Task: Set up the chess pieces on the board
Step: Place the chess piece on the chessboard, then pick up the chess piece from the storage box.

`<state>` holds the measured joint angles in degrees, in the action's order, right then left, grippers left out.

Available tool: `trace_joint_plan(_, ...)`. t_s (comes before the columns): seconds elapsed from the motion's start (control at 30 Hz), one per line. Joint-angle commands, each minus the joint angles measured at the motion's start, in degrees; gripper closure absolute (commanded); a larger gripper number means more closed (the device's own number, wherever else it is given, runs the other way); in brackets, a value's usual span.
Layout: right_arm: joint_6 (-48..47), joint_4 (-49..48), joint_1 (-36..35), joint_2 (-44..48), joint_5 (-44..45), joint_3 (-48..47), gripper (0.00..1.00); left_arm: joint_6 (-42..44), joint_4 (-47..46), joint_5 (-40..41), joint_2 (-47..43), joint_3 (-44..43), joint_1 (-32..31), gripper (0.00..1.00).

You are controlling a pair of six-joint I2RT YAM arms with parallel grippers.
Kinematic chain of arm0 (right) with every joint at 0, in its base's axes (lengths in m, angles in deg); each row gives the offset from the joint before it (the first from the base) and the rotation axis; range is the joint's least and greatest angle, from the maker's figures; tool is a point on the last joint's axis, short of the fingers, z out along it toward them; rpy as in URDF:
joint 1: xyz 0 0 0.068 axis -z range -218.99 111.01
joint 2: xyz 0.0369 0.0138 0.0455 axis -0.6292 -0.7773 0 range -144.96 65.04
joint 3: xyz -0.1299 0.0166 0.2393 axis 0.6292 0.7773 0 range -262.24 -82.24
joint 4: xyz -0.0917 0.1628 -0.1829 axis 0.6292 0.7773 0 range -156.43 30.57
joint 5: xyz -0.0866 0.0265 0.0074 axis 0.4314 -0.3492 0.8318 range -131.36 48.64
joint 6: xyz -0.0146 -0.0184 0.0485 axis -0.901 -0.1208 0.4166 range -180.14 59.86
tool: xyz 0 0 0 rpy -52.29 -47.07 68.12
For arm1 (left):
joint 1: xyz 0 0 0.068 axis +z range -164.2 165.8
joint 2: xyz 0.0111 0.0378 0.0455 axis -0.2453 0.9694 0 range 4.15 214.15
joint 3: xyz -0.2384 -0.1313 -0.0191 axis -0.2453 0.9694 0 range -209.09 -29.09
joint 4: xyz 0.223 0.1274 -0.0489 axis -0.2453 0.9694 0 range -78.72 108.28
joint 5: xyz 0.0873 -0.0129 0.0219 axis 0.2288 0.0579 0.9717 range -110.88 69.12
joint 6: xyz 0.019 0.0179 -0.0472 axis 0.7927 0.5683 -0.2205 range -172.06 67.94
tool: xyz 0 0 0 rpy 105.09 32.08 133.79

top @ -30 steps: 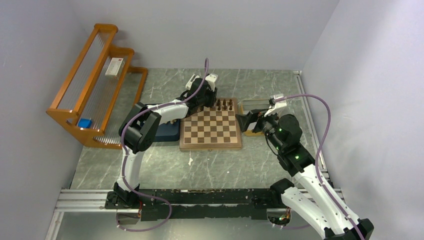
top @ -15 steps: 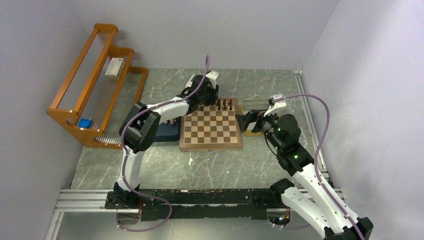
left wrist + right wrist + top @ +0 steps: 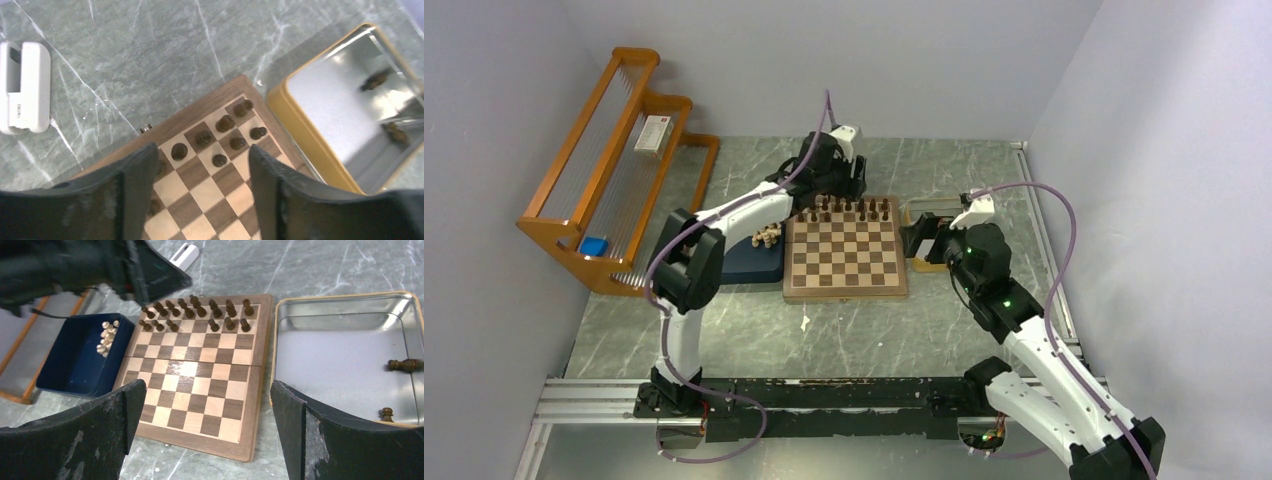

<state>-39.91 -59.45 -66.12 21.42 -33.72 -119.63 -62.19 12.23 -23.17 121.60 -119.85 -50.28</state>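
Note:
The board [image 3: 846, 262] lies mid-table, and it also shows in the right wrist view [image 3: 200, 375]. Dark brown chess pieces [image 3: 195, 310] stand in its two far rows; several show in the left wrist view [image 3: 220, 140]. Two more dark pieces [image 3: 404, 365] lie in the yellow tray [image 3: 345, 297]. Cream pieces [image 3: 106, 337] sit in the dark blue tray [image 3: 75, 365]. My left gripper [image 3: 202, 150] is open and empty, raised over the board's far side [image 3: 834, 188]. My right gripper [image 3: 207, 390] is open and empty, above the board's right edge near the yellow tray [image 3: 920, 243].
An orange wooden rack [image 3: 614, 170] stands at the far left with a small box and a blue item on it. A white device [image 3: 22, 95] lies on the marble table beyond the board. A small scrap [image 3: 805, 321] lies in front of the board.
My left gripper has lifted, uncovering dark pieces at the board's far left corner. My right gripper has come down and turned a little near the yellow tray.

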Motion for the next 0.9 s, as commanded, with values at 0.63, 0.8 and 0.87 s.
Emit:
trace_joint_plan(0.63,-33.46,6.59,1.12,-29.28,21.26,-16.01,0.26,2.66,15.95,-6.67,-48.01,30.29,0.83,0.01)
trace_joint_plan(0.8,-42.29,8.42,3.17,-38.25,23.88,-18.39,0.43,3.50,16.62,-7.53,-53.44,35.82,0.84,0.01)
trace_joint_plan(0.87,-45.15,8.93,4.87,-41.50,25.14,-19.06,0.52,4.55,18.39,-6.24,-54.84,36.71,0.84,0.01)
